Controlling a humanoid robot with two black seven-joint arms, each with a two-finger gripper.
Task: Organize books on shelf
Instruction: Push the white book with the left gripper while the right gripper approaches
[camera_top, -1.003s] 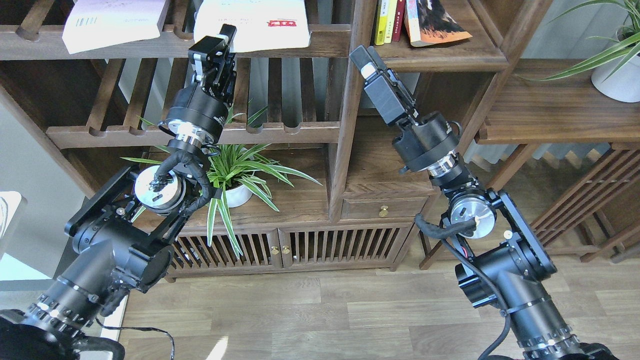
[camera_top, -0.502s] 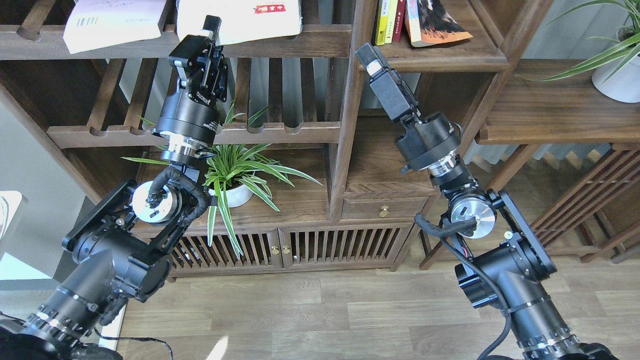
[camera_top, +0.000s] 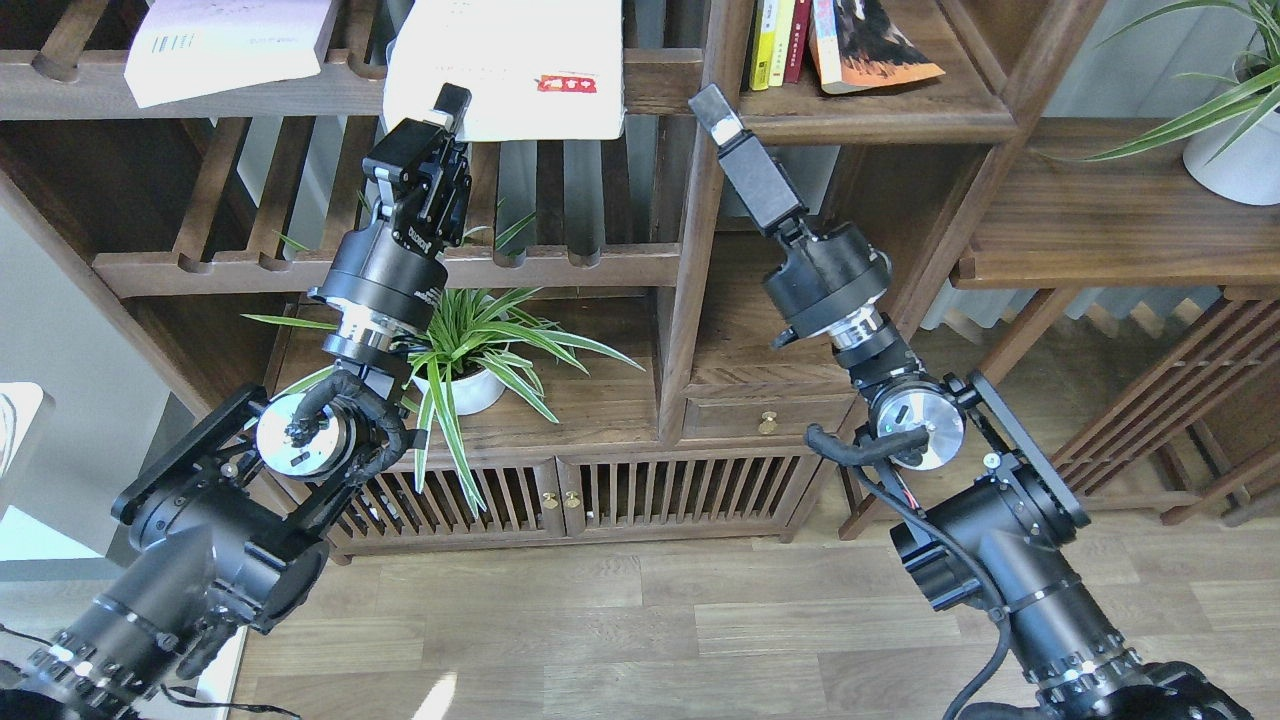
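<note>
— Two grippers up; how do the jaws stand?
— Left gripper (camera_top: 443, 112) pinches the lower edge of the large white book (camera_top: 505, 65), which overhangs the slatted rack (camera_top: 655, 75).
— And the right gripper (camera_top: 712, 108)?
— Beside the post; I cannot tell its jaws' state.
— The other books?
— Lilac-white book (camera_top: 225, 45) lies on the rack at left; the orange-red book (camera_top: 865, 40) leans on the shelf (camera_top: 900, 115).

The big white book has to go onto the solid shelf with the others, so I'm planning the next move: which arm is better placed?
Left. Its pincer sits at the white book, seemingly gripping it; the right pincer holds nothing.
</note>
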